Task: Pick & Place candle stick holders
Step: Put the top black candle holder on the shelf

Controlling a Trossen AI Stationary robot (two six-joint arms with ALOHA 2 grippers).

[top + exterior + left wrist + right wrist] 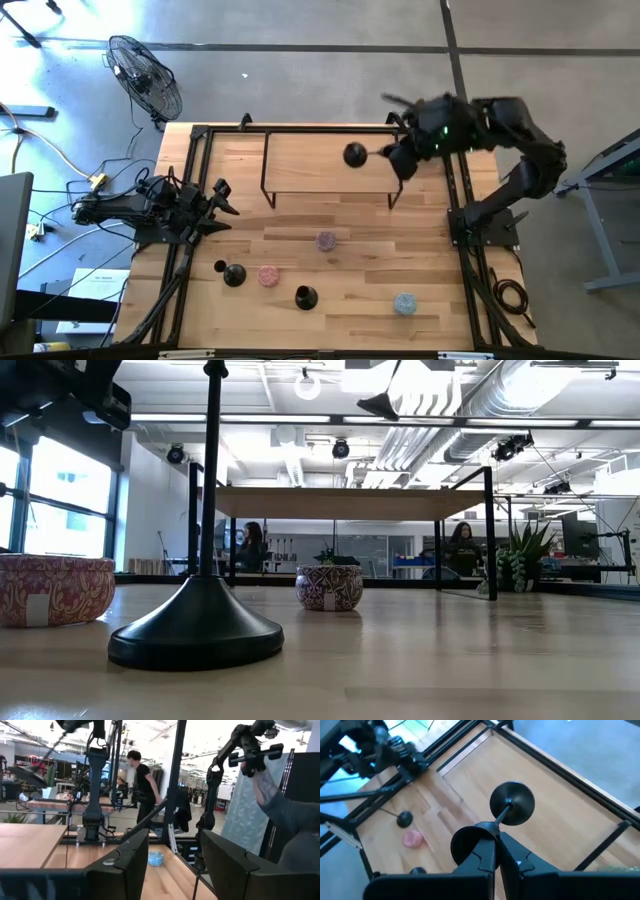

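In the high view's upper right, the right gripper (398, 152) is clenched on a candle holder (355, 154), its stem lying sideways, base pointing left over the raised shelf (300, 160). The left gripper (222, 198) waits mid-left, half-spread and empty.

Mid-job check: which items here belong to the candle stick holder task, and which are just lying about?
Job items:
- candle stick holder clamped in the right gripper above the raised shelf
- two candle stick holders on the table

Lying about:
- pink tin
- purple patterned tin
- blue tin
- floor fan
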